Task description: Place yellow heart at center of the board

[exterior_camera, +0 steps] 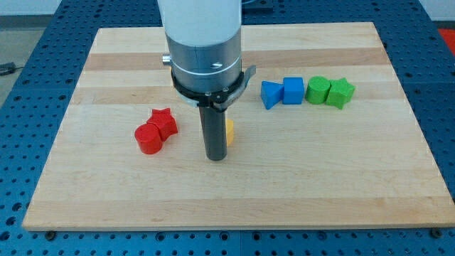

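A yellow block (229,131) shows only as a thin sliver at the right edge of my rod, near the board's middle; its shape is hidden, and it is likely the yellow heart. My tip (215,156) rests on the board just left of and slightly below the yellow block, close to it or touching it. The arm's white and grey body (205,50) covers the board above the rod.
A red star (163,122) and a red cylinder (149,138) sit together left of the tip. A blue triangle (269,94), a blue cube (293,90), a green cylinder-like block (318,89) and a green star-like block (340,92) form a row at the upper right. The wooden board (234,192) lies on a blue perforated table.
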Controlling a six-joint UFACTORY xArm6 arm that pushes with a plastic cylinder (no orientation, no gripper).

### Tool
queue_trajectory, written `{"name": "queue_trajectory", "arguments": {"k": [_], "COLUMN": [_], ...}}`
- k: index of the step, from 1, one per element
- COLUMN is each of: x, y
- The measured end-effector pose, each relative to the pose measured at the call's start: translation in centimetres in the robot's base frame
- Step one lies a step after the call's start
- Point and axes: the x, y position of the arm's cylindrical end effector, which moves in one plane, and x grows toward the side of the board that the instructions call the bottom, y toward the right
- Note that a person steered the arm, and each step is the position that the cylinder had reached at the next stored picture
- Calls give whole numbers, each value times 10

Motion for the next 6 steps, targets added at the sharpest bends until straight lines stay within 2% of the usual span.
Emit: {"name": "queue_trajectory", "arguments": {"k": [3,6], "x": [-78,-108], "y": [15,28]}}
